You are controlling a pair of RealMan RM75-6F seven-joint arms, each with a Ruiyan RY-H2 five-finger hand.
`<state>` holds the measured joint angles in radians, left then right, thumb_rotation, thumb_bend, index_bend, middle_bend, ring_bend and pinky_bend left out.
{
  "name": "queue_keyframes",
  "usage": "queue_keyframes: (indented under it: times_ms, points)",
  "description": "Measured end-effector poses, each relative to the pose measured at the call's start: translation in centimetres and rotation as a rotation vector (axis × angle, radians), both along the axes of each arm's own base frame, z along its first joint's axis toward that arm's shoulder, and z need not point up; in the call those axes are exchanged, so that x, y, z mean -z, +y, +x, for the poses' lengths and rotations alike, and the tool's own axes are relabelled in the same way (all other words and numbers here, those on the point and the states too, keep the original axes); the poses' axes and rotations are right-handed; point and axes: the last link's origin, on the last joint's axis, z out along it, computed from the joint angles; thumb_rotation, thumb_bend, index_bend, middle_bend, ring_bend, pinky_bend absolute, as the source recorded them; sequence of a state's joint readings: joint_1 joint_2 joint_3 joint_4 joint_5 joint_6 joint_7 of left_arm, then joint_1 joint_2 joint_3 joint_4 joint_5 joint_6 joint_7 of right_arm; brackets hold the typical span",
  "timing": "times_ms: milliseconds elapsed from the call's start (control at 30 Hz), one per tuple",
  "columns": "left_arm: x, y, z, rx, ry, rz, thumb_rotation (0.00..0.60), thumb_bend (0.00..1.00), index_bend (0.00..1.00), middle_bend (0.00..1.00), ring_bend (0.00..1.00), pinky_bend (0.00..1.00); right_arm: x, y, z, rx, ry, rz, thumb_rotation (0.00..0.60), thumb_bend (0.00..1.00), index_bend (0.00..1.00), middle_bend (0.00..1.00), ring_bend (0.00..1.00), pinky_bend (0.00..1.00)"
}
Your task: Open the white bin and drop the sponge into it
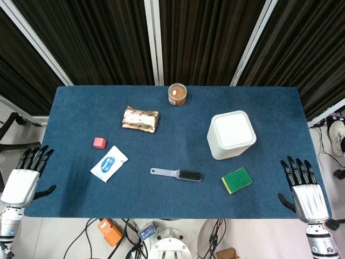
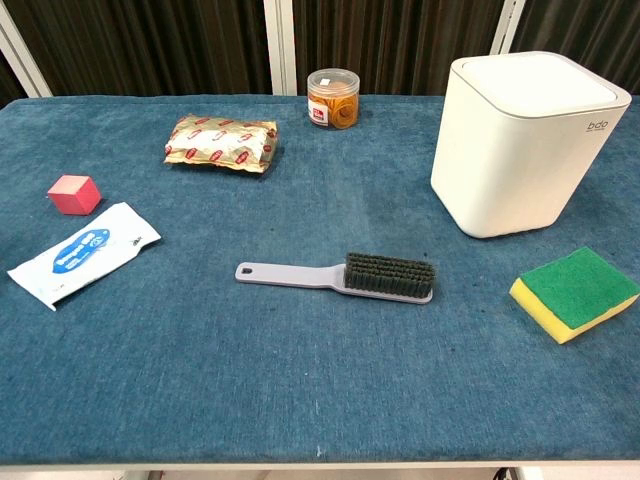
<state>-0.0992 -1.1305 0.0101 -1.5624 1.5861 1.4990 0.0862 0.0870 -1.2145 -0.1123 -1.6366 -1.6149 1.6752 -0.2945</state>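
The white bin stands on the right half of the blue table with its lid closed. Just in front of it lies the sponge, green on top and yellow below, flat on the cloth. My left hand hovers at the table's front left corner, fingers spread and holding nothing. At the front right corner, my right hand is likewise spread and empty, a short way right of the sponge. Neither hand shows in the chest view.
A grey brush lies at front centre. A wipes packet and a pink cube sit on the left. A foil snack pack and a clear jar lie farther back.
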Motion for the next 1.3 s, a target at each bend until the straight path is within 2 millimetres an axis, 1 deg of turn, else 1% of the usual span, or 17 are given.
queue_keyframes:
  times_ms: [167,267,367,600,733,867,900,1000,1067,1200,1300]
  points:
    - [0.0,0.2,0.0,-0.001,-0.001,-0.006,0.6,0.09,0.0,0.0,0.0,0.0,0.3,-0.5,0.3,-0.019,0.002,0.017,0.6,0.34,0.0,0.0,0.0,0.0]
    - [0.0,0.4,0.0,0.003,-0.001,-0.014,0.6,0.09,0.0,0.0,0.0,0.0,0.5,-1.4,0.7,-0.031,0.008,0.043,0.6,0.34,0.0,0.0,0.0,0.0]
    - [0.0,0.6,0.1,0.011,0.003,-0.021,0.6,0.09,0.0,0.0,0.0,0.0,0.7,-3.1,1.9,-0.049,0.019,0.075,0.6,0.34,0.0,0.02,0.0,0.0]
    - [-0.1,0.7,0.1,0.006,0.001,-0.024,0.6,0.09,0.0,0.0,0.0,0.0,1.3,-7.6,5.8,-0.071,0.078,0.148,0.6,0.34,0.0,0.11,0.0,0.0]
    - [-0.2,0.5,0.0,0.007,-0.003,-0.018,0.6,0.09,0.0,0.0,0.0,0.0,2.0,-9.7,7.1,-0.045,0.103,0.192,0.6,0.34,0.0,0.18,0.0,0.0]
    - [-0.3,0.5,0.0,0.006,-0.004,-0.017,0.6,0.09,0.0,0.0,0.0,0.0,3.0,-11.5,8.1,-0.019,0.111,0.248,0.6,0.34,0.0,0.2,0.0,0.0]
    - [-0.3,0.5,0.0,0.006,-0.005,-0.017,0.6,0.09,0.0,0.0,0.0,0.0,3.5,-11.8,8.3,-0.014,0.109,0.27,0.6,0.34,0.0,0.21,0.0,0.0]
    - [-0.3,0.5,0.0,0.008,-0.007,-0.016,0.6,0.09,0.0,0.0,0.0,0.0,4.4,-12.2,8.4,-0.004,0.103,0.32,0.6,0.34,0.0,0.3,0.01,0.0]
    - [-0.4,0.5,0.0,0.009,-0.009,-0.013,0.6,0.09,0.0,0.0,0.0,0.0,4.6,-12.3,8.4,-0.002,0.1,0.334,0.6,0.34,0.0,0.32,0.03,0.0]
    - [-0.4,0.5,0.0,0.009,-0.01,-0.013,0.6,0.09,0.0,0.0,0.0,0.0,4.2,-12.1,8.6,-0.026,0.081,0.31,0.6,0.34,0.0,0.31,0.03,0.0]
    - [-0.4,0.4,0.0,0.012,-0.01,-0.012,0.6,0.09,0.0,0.0,0.0,0.0,3.3,-11.8,9.1,-0.078,0.054,0.263,0.6,0.34,0.0,0.24,0.02,0.0]
